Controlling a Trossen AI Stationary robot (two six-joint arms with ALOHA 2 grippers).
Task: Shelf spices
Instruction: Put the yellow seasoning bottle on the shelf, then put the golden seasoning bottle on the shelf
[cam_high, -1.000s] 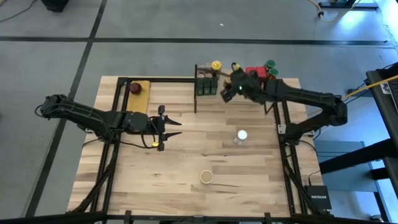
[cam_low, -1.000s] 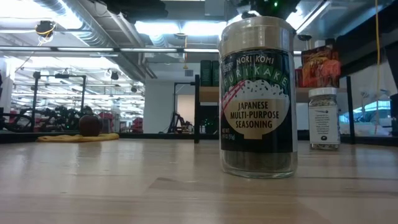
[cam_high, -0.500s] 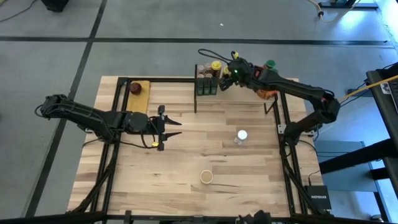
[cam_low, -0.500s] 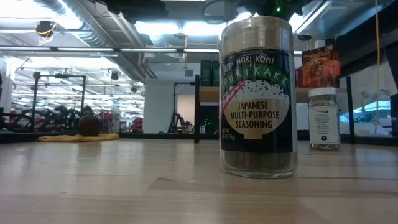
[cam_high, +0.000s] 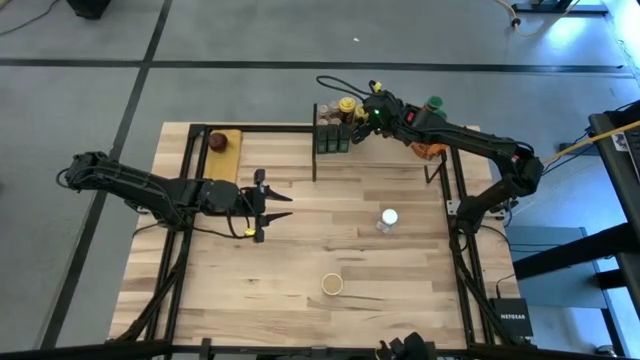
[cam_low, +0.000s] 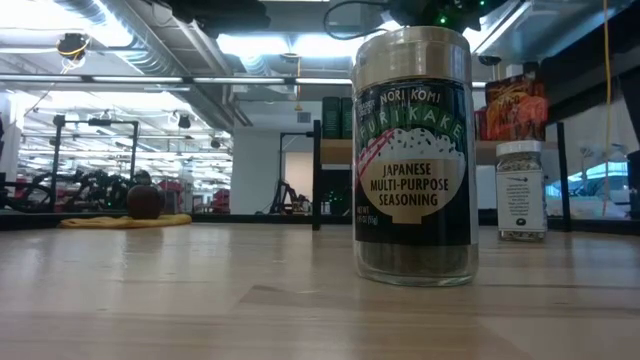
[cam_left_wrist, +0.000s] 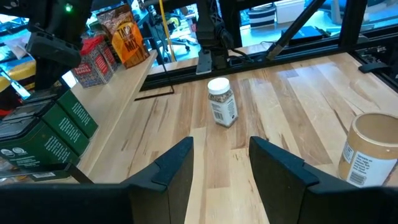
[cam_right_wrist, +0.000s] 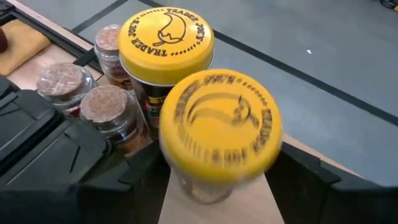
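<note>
In the high view, the right gripper (cam_high: 366, 107) reaches to the upper centre of the frame, over the far left end of the pale wood shelf on a thin black frame (cam_high: 385, 136), beside a cluster of spice containers there. Its wrist view shows a small glass jar with a yellow lid (cam_right_wrist: 219, 129) between its two dark fingers (cam_right_wrist: 121, 186), which are opening to let it go, just beside a second yellow-lidded jar marked Trader Joe's (cam_right_wrist: 165, 43), three cork-topped jars (cam_right_wrist: 106, 104) and the dark rectangular tins (cam_right_wrist: 43, 143). In the high view the tins (cam_high: 333, 139) sit at the shelf's left end, with red boxes (cam_high: 411, 116), a green-lidded jar (cam_high: 434, 103) and an orange packet (cam_high: 430, 150) further right along it. The left gripper (cam_high: 275, 205) hangs at centre left of the frame above the plank-striped wooden tabletop (cam_high: 300, 270), its fingers (cam_left_wrist: 174, 165) spread apart and holding nothing. Still on the tabletop are a white-lidded jar (cam_high: 388, 218) at centre right and a tan-lidded jar (cam_high: 332, 284) at lower centre; the low view shows the latter close up as a furikake seasoning jar (cam_low: 415, 160). A dark red round thing (cam_high: 217, 141) rests on a yellow pad (cam_high: 228, 143) at the upper left of the table.
</note>
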